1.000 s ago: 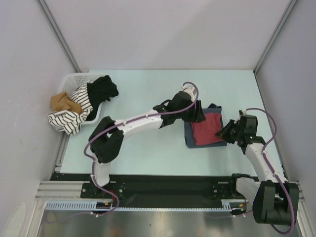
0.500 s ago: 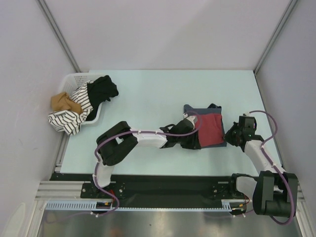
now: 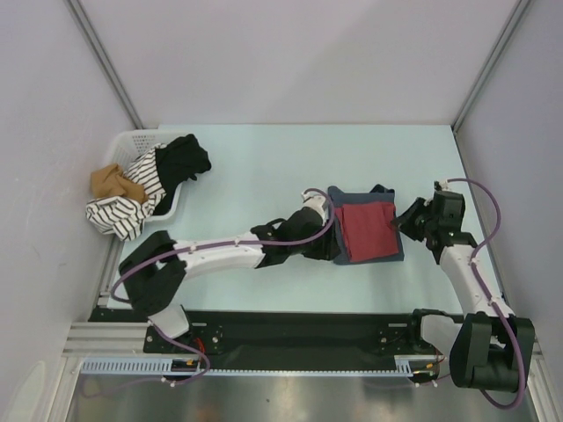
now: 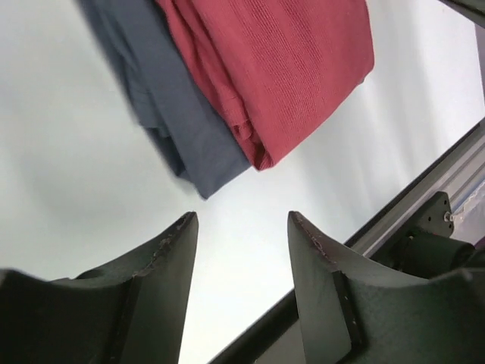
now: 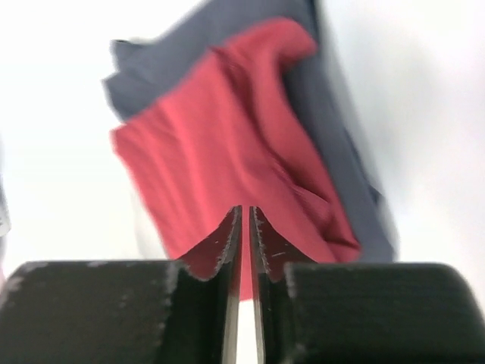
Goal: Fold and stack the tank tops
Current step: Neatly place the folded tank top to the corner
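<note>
The brick red tank top (image 3: pixel 368 231) lies folded on top of the folded slate blue-grey tank top (image 3: pixel 356 196), right of the table's middle. My left gripper (image 3: pixel 329 243) sits low at the stack's left edge, open and empty. In the left wrist view its fingers (image 4: pixel 178 243) stand wide apart just short of the red top (image 4: pixel 280 68) and the blue-grey top (image 4: pixel 163 106). My right gripper (image 3: pixel 406 217) is at the stack's right edge, shut and empty. In the right wrist view it (image 5: pixel 244 214) points over the red top (image 5: pixel 220 152) and the blue-grey top (image 5: pixel 337 144).
A white basket (image 3: pixel 132 139) at the back left holds a striped garment (image 3: pixel 123 211), a black one (image 3: pixel 182 160) and a tan one (image 3: pixel 112 182), which spill over its rim. Grey walls close in the table. A black rail (image 3: pixel 290 330) runs along the near edge.
My left gripper has drawn back from over the stack towards the near left and now sits at its left edge. My right gripper has moved a little back and right, off the stack.
</note>
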